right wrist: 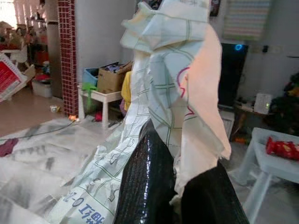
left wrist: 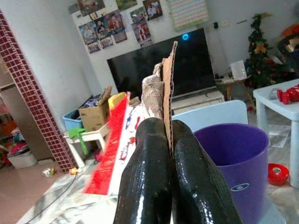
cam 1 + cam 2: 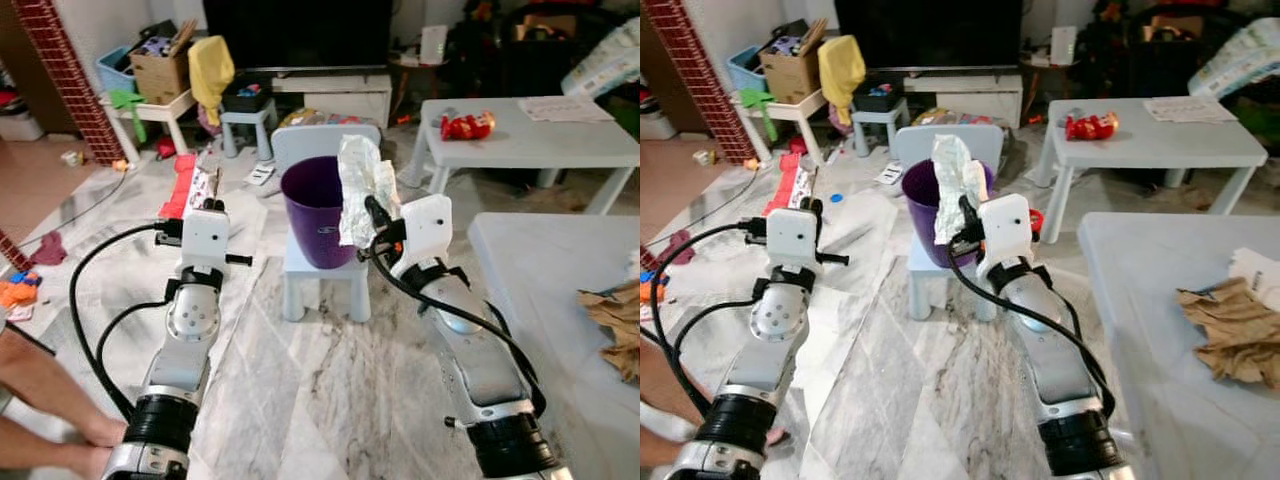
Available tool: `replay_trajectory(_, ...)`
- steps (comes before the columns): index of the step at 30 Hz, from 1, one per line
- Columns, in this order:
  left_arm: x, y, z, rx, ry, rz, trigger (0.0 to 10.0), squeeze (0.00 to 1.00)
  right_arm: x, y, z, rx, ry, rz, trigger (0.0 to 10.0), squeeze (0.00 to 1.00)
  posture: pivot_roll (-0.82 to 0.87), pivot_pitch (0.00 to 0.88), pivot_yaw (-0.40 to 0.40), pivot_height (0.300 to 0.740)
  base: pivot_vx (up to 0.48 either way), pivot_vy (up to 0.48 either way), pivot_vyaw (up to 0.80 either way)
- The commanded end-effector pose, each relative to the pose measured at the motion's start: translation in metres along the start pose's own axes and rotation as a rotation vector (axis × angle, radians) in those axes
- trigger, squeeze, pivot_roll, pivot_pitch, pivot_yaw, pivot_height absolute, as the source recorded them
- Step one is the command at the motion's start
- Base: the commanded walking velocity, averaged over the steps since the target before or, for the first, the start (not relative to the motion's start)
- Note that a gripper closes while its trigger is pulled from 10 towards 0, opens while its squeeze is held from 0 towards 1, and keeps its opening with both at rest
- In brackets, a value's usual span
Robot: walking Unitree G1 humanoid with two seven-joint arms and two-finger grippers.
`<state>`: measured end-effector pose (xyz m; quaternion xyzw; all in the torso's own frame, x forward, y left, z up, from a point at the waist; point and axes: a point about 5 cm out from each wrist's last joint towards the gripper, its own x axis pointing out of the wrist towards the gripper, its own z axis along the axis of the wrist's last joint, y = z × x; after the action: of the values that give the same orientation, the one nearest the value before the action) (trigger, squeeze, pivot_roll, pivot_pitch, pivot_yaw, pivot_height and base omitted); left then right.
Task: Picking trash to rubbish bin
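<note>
A purple rubbish bin stands on a small pale blue chair ahead of me. My right gripper is shut on a crumpled white wrapper, held upright just right of the bin's rim; the wrapper with its green grid print rises between the black fingers. My left gripper is shut on a thin piece of cardboard, held left of the bin and apart from it.
A white table with a red packet stands at the right back. A nearer white surface bears crumpled brown paper. The cardboard in my left gripper is red and white. A person's legs are at my left.
</note>
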<state>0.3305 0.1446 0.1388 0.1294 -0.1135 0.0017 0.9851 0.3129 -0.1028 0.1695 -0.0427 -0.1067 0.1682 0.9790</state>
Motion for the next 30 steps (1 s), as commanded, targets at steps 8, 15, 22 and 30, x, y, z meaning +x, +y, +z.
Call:
replay_trajectory(8,0.0019,0.0099,-0.0049,0.016,0.027,0.02,0.0,0.0,0.0025,0.0106,0.0003,0.008,-0.01,0.03,10.0,0.0,-0.13,0.0,0.025,0.74,0.313,0.0,0.44)
replay_trajectory(15,0.0019,0.0089,-0.0055,0.019,0.03,0.017,0.0,0.0,0.0012,0.0111,-0.0038,0.005,0.002,0.03,10.0,0.0,-0.13,0.0,0.026,0.74,0.313,0.0,0.06)
replay_trajectory(22,0.0007,0.0071,-0.0069,0.02,0.035,0.011,0.0,0.0,0.0004,0.0124,-0.0056,-0.004,0.006,0.039,10.0,0.0,-0.13,0.0,0.026,0.74,0.312,0.0,0.06)
replay_trajectory(30,0.0022,0.0078,-0.0058,0.017,0.033,0.011,0.0,0.0,0.0015,0.0114,-0.0038,-0.006,-0.002,0.025,10.0,0.0,-0.13,0.0,0.023,0.74,0.316,0.0,0.11)
